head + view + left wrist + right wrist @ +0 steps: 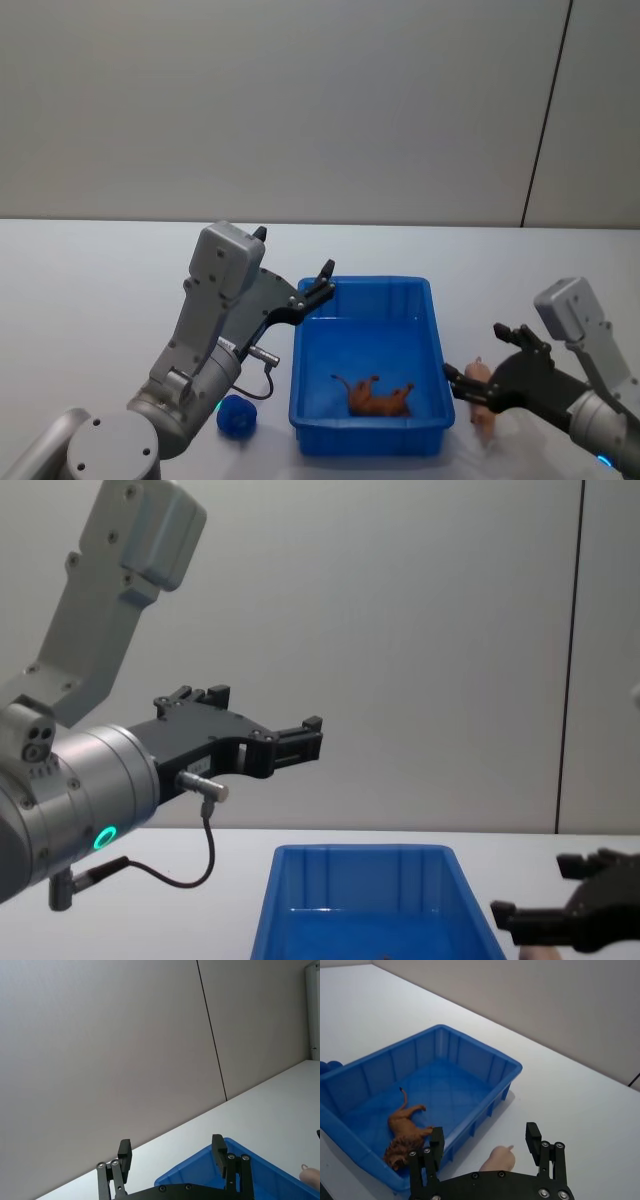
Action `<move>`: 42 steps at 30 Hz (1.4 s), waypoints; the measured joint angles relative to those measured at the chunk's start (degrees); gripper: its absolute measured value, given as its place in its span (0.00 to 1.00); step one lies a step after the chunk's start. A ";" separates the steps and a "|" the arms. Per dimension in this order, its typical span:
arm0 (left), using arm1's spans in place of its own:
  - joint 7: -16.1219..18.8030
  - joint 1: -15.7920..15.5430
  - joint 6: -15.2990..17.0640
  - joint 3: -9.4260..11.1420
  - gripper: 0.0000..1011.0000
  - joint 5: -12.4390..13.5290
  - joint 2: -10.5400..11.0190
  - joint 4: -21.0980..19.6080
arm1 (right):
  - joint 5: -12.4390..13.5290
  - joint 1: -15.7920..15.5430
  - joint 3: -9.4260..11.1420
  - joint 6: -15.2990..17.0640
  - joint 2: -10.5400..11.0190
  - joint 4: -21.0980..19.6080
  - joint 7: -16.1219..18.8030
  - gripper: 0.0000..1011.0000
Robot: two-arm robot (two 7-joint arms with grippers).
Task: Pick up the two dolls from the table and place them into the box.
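Where the white desk (100, 300) meets the ribbed blue plastic box's (370, 281) right wall, we see the smooth peach-pink doll (484, 415) lying lengthwise near-to-far between the right claw's (472, 352) parted fingers. The rounded blue doll (236, 416) sits left of the box, and the left claw (322, 280) hangs spread above its far-left corner.

The right gripper (472, 350) covers part of the peach-pink doll (478, 373) in the head view. The right wrist view's edge cuts off most of the dark blue doll (327, 1066). The chest view's lower edge crops the box (365, 895), hiding the near part of its floor.
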 joint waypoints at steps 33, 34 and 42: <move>0.00 0.00 0.00 0.00 0.99 0.00 0.00 0.00 | -0.03 0.25 -0.88 6.56 -1.03 6.08 -2.43 0.88; 0.00 0.00 0.00 0.00 0.99 0.00 0.00 0.00 | 0.06 0.31 -0.89 6.75 -1.08 6.22 -2.47 0.83; 0.00 0.00 0.00 0.00 0.99 0.00 0.00 0.00 | 0.50 0.34 -0.91 7.38 -1.15 6.31 -2.78 0.61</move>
